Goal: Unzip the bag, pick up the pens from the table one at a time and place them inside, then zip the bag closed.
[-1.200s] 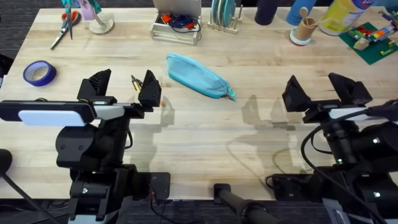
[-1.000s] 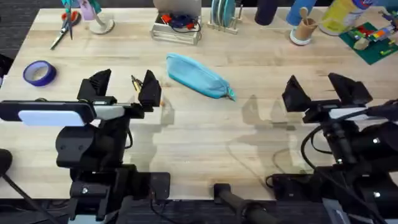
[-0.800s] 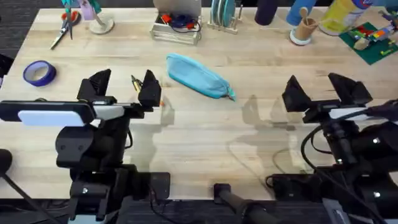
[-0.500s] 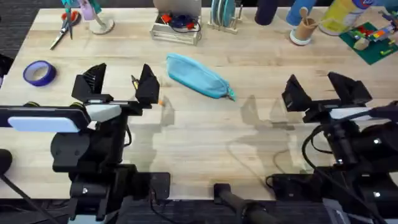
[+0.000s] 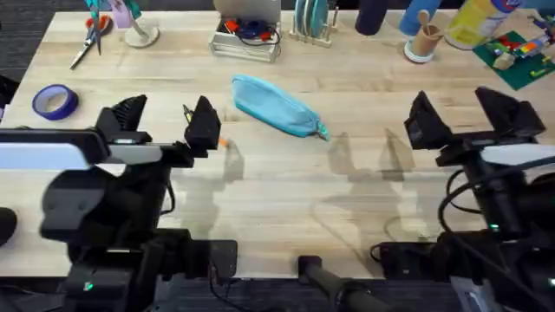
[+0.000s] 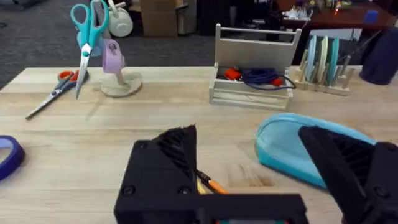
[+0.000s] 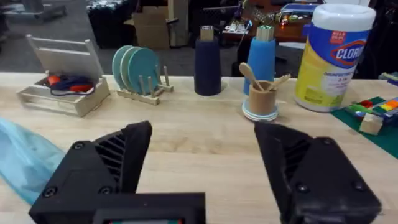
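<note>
— Teal fabric, soft and oblong: that is the zippered pencil pouch (image 5: 277,106), lying slantwise on the light wooden plank tabletop (image 5: 286,186) near the middle. Where are your grippers?

— My left gripper (image 5: 165,126) hangs above the table left of the pouch, its black fingers spread wide with nothing between them. My right gripper (image 5: 473,117) hangs over the right side, well apart from the pouch, and its fingers are spread wide too, holding nothing.

— And the pens?

— From the left wrist I see a thin orange-and-yellow pen (image 6: 208,182) lying on the wood just beside the pouch's rounded end (image 6: 292,146), partly hidden behind my finger (image 6: 165,165). In the overhead view a thin stick with a dark tip (image 5: 187,113) peeks out between my left fingers, and a bit of orange (image 5: 223,141) shows beside the finger nearer the pouch. How many pens there are I cannot tell.

— Is the zipper open?

— I cannot tell. From the right wrist I see one corner of the pouch (image 7: 25,158), off to the side of my finger (image 7: 102,165).

— Anything near?

— A round blue tape roll (image 5: 55,101) lies on the far left, and orange-handled scissors (image 5: 90,39) lie at the back left corner.
</note>
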Controlling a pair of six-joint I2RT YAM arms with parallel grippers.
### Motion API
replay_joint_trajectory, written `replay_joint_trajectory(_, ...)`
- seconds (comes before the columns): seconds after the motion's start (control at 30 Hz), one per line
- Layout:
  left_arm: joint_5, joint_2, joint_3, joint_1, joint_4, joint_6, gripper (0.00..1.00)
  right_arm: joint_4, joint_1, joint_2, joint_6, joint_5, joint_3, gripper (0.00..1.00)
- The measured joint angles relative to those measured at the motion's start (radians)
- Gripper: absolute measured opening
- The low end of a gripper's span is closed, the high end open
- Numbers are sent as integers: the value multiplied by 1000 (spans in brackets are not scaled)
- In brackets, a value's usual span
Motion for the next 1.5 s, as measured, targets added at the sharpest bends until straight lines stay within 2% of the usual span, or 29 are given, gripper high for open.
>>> replay_joint_trajectory(0.17,0,87,90,0,-42,0,993,-131,0,101,2,0,115,996)
replay_joint_trajectory(0.4,0,300,249,0,-89,1,993,-290,0,314,3,0,321,996)
replay_joint_trajectory(0.87,0,810,689,0,-413,9,994,-540,0,702,3,-7,664,996)
replay_joint_trajectory(1.03,0,946,819,0,-459,9,993,-579,1,815,3,-7,758,996)
replay_joint_trajectory(1.3,0,1090,911,0,-472,9,993,-613,21,959,6,-8,839,995)
replay_joint_trajectory(1.5,15,1171,938,0,-533,9,993,-643,23,1019,6,-51,863,997)
